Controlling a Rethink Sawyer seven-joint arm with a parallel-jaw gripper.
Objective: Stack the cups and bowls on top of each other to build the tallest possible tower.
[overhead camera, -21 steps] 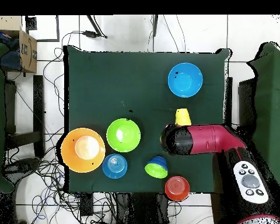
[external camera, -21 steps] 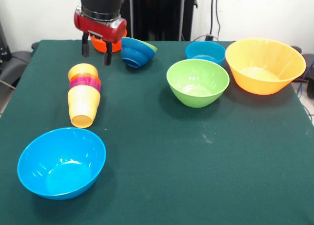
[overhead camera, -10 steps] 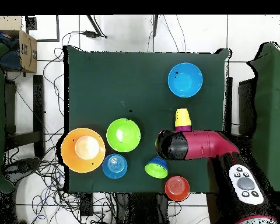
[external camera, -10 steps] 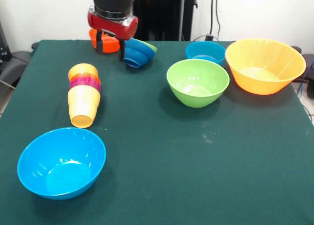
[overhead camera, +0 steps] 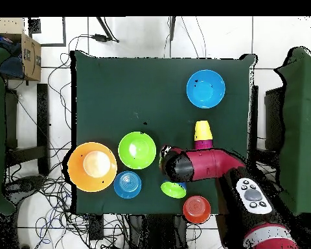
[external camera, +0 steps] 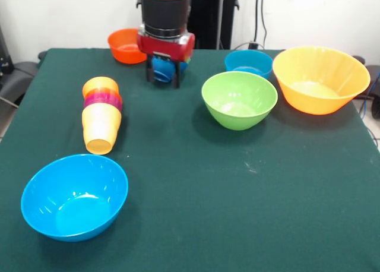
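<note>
One end effector (external camera: 164, 81) shifted, now in front of tipped bowls (external camera: 161, 70)

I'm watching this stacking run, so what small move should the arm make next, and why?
Probably move on toward the light green bowl: the hand hangs open right in front of the tipped dark blue and green bowls, not yet gripping them, and the cups lie nested together.

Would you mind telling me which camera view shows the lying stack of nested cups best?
The front view: the stack of cups lies on its side in full view, showing orange-yellow, purple and yellow bands. In the overhead view, the arm covers one end of the stack, so only yellow and purple show.
</note>
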